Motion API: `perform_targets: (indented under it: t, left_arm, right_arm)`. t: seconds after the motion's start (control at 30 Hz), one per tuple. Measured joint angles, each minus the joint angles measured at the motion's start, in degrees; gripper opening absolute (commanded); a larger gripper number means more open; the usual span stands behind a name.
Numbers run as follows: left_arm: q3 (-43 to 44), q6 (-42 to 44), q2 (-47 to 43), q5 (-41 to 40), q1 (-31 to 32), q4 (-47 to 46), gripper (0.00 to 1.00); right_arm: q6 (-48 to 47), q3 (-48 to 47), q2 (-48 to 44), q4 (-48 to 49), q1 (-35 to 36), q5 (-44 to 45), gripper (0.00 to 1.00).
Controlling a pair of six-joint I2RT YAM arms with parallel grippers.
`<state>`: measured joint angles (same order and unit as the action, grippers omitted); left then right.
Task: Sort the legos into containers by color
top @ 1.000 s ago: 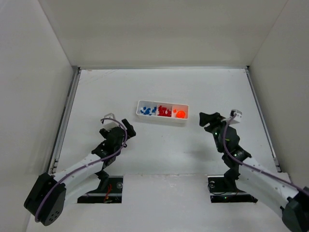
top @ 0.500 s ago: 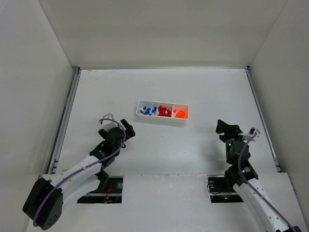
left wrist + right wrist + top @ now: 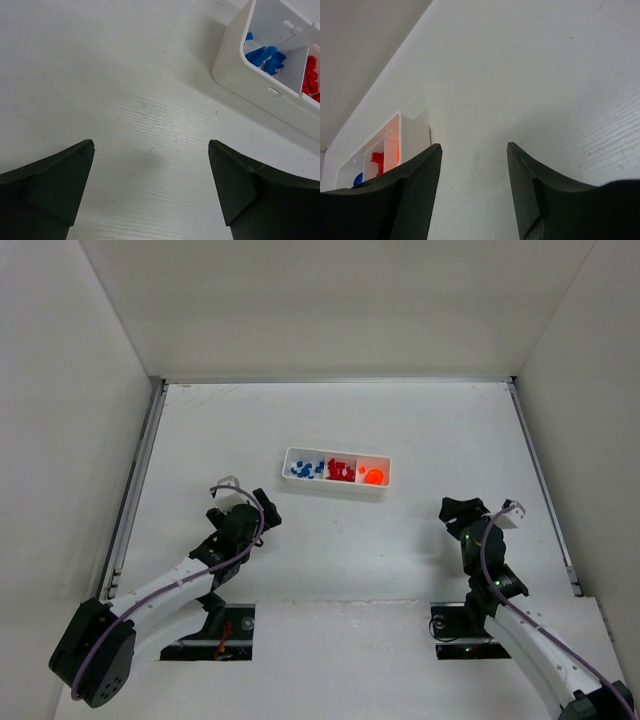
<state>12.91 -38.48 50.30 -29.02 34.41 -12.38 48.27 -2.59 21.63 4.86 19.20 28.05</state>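
So the legos are all in the white tray, a long shallow plastic box with rounded corners and thin divider walls. The blue bricks are in its left compartment, the red bricks in the middle one, and a rounded orange piece glows in the right one. The bricks look glossy and tiny, piled up loosely.

The surface is matte white. Up close it has a fine streaky grain and a few little scuffs. Plain white walls box it in on three sides, and metal rails run along its left and right edges.

The left gripper sits near the tray's near-left corner, off to the left and closer to the arm bases. Its dark wedge-shaped fingers are spread wide with nothing between them.

The right gripper is out past the tray's right end and nearer the bases, also parted and empty.

Compared with a second ago, the right arm has backed away. It was just beside the tray's right end then and is clearly farther off now. The left one has barely budged, and the tray and its contents look the same.
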Motion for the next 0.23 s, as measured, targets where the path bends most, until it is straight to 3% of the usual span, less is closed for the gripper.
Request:
perform_targets:
  t: [0.23]
  left_arm:
    - [0.7,0.0,1.1,0.1,0.0,0.2,1.0]
  right_arm:
    - [0.0,0.0,4.5,1.3,0.4,0.0,0.61]
